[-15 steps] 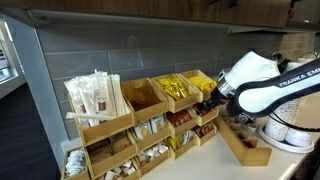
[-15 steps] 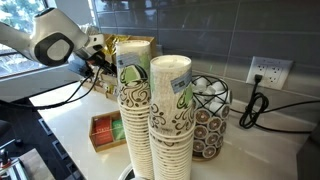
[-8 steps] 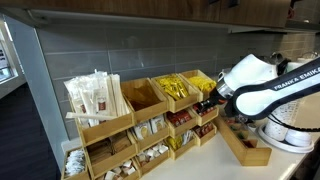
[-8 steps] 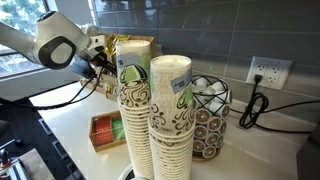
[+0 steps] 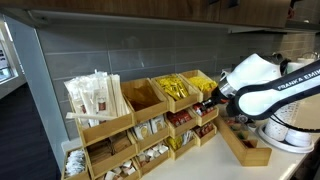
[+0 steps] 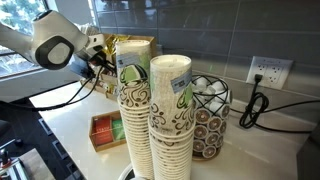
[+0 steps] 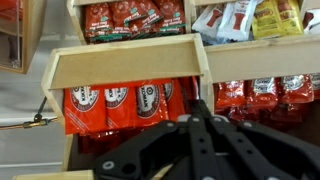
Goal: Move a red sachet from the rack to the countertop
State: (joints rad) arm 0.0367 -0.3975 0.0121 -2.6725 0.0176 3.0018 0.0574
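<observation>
Jaws: in the wrist view the tips merge into one dark mass, so I can't tell whether they are apart, together or clamped on anything. They sit right at the mouth of a bin in the rack [image 7: 125, 65].

Red sachet [image 7: 145, 105]: just ahead of the jaws, standing in a tight row with its neighbours, all touching, behind the bin's front wall. Not on the desk [image 6: 70, 122] yet.

Risks, nearest first:
- Double pick. The row is packed, so a wide bite likely takes two or three.
- Thin grip. The sachets are flat and slick-looking. A pinch on the top edge alone could slip on the way out.
- Wall strike. The front wall is just ahead of the tips. Too low an approach would hit wood and could shove the rack.
- Drag-out. A tilted pull could rake neighbours over the wall.
- Wrong bin. More red packets [image 7: 135, 15] sit further ahead of the jaws, with white and yellow ones [image 7: 250, 18] beside them.
- Bad drop. In an exterior view a low tray [image 5: 245, 145] lies below the jaws. An early release probably lands there instead of on the desk.
</observation>
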